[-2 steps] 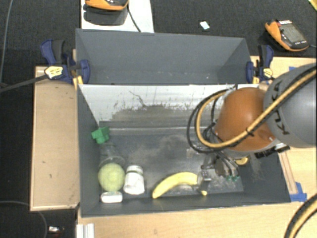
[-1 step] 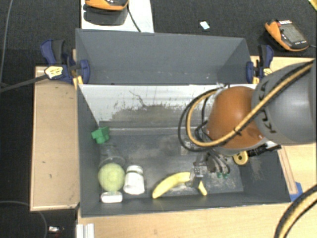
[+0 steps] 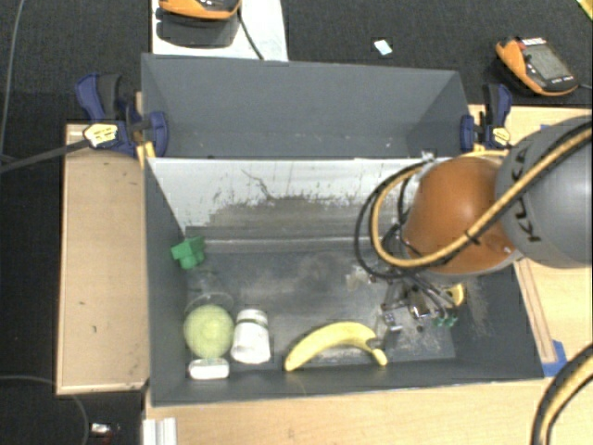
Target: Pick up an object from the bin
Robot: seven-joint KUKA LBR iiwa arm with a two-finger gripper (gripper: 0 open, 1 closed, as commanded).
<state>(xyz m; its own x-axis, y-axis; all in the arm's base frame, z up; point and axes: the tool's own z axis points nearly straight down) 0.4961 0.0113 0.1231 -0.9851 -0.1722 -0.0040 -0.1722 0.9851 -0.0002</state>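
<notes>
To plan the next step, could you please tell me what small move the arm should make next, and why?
Probably a short shift toward the view's left, over the yellow banana: the gripper sits just beside its right end near the front wall, while the green ball and white bottle lie far off in the left corner.

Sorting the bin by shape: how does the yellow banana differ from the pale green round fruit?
The curved yellow banana is long and bent; the pale green round fruit is ball-shaped. The banana lies at the front middle, by the tool; the fruit sits front left. Both rest on the bin floor.
</notes>
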